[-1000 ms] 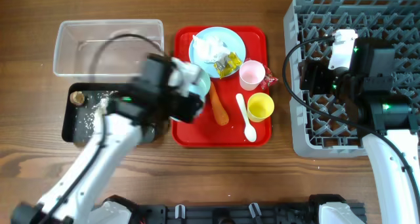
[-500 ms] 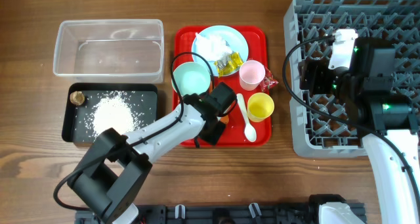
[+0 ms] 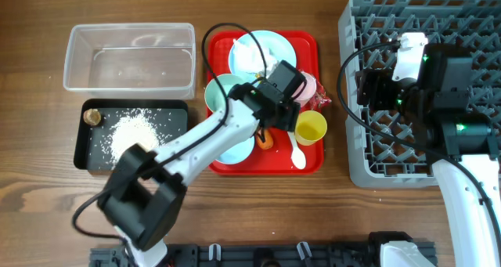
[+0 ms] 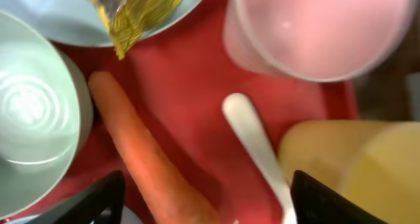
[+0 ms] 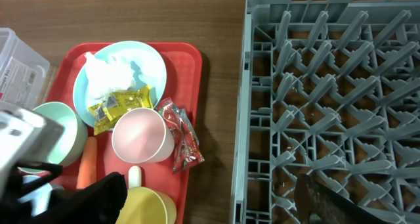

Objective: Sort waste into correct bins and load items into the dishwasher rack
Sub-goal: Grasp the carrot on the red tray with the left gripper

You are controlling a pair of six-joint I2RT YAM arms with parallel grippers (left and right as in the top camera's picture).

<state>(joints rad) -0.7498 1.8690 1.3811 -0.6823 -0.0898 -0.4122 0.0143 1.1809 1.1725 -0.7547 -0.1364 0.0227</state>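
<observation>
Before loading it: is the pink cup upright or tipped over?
Upright. The pink cup stands on the red tray, its round open mouth facing up.

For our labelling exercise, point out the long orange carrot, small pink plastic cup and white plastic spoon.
long orange carrot [image 4: 141, 155], left wrist view, mid-body.
small pink plastic cup [image 5: 141, 138], right wrist view, inside bottom.
white plastic spoon [image 4: 257, 150], left wrist view, handle.

My left gripper hangs over the red tray, jaws spread wide. The carrot runs from centre toward 6 o'clock, with the white spoon just beside it. Around them sit the pink cup at 1 o'clock, the yellow cup at 4, a blue-green bowl at 9, and a yellow wrapper at 12.
</observation>
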